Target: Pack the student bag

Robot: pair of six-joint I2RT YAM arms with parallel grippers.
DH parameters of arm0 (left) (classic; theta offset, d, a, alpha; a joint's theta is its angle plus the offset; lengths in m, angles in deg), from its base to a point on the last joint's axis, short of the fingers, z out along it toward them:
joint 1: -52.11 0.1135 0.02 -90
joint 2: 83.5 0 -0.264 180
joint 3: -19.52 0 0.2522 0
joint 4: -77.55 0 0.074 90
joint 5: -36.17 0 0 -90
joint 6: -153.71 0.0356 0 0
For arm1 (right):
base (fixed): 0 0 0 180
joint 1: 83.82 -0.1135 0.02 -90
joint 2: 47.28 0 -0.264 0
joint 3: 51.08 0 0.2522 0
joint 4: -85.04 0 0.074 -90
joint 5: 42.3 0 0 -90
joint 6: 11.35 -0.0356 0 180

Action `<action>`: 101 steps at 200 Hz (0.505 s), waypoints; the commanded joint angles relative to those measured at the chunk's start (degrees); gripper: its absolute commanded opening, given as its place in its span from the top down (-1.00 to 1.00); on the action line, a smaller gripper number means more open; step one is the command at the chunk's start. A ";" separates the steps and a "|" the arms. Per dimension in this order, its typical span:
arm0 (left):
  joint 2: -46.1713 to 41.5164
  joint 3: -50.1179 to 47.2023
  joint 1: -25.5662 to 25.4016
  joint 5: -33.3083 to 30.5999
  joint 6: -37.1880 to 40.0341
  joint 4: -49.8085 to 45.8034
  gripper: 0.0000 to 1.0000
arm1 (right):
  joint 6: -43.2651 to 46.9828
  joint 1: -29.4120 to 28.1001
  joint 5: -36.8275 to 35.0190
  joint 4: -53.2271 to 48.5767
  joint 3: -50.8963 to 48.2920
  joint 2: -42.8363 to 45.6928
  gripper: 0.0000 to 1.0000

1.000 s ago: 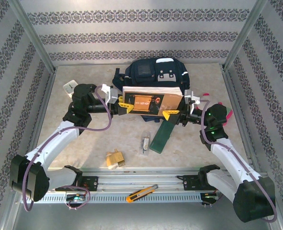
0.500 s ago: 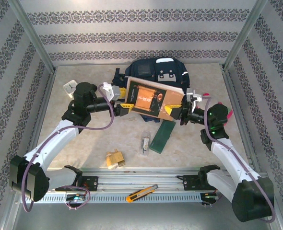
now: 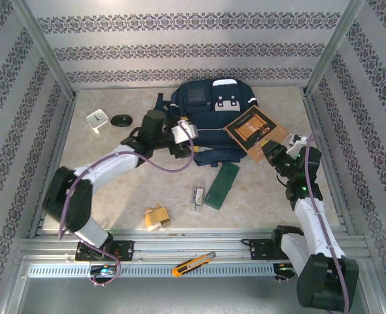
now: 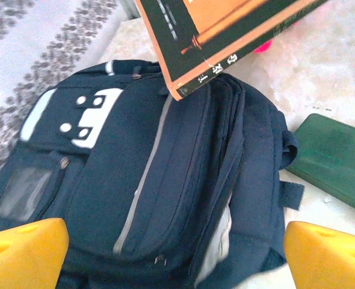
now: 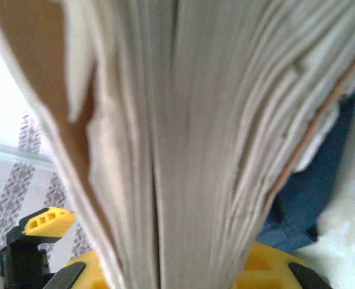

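Note:
The student bag (image 3: 209, 114), dark navy with a grey-white patch, lies at the back middle of the table. My left gripper (image 3: 192, 145) hovers open over its near edge, nothing between the yellow fingertips (image 4: 22, 251). In the left wrist view the bag (image 4: 165, 180) lies below with its main zip gaping and pale lining showing. My right gripper (image 3: 272, 152) is shut on an orange-and-brown book (image 3: 254, 129), held tilted above the bag's right side. The right wrist view is full of the book's page edges (image 5: 183, 150) between my yellow fingers (image 5: 268, 268).
A green case (image 3: 220, 185) lies just in front of the bag. A small clear plastic container and a yellow-brown block (image 3: 156, 217) sit nearer. A white square thing (image 3: 97, 120) and black disc (image 3: 120, 120) lie back left. A utility knife (image 3: 193, 263) rests on the front rail.
My left gripper let go of the book, opened and swung in over the bag. The right gripper shut on the book and carried it to the right, tilted.

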 commanded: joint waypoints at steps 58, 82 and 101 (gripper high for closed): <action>23.28 20.30 -2.25 0.46 8.44 -2.92 -0.95 | 0.70 1.18 -3.97 -10.94 0.00 11.72 1.00; 27.26 22.55 -2.34 -2.61 8.40 -2.61 -0.92 | 1.66 1.25 -3.28 -12.65 0.45 12.41 1.00; 28.05 22.19 -2.35 -5.34 8.48 -1.73 0.00 | 2.35 1.24 -3.09 -13.87 0.97 12.11 1.00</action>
